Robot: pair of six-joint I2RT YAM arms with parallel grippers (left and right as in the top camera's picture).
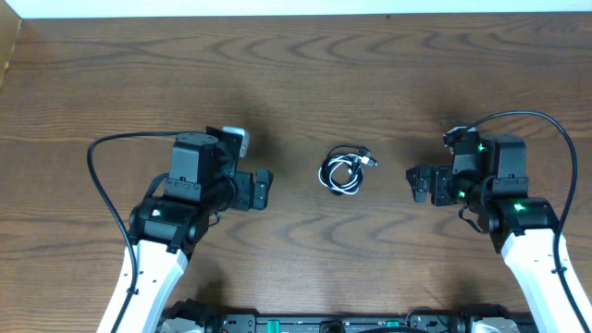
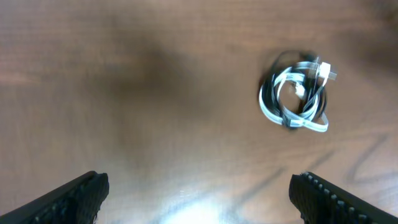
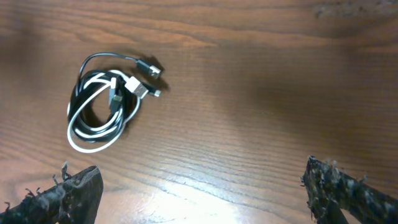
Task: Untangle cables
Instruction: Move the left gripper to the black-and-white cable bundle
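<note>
Loosely coiled cables, plugs rightward

The overhead camera looked straight down on the table from high up, the arms entering at the bottom edge. Each wrist camera hung close above the wood, facing past its own fingers in the lower corners. All three views shared the cables: centred overhead, upper right from the left wrist, upper left from the right
</note>
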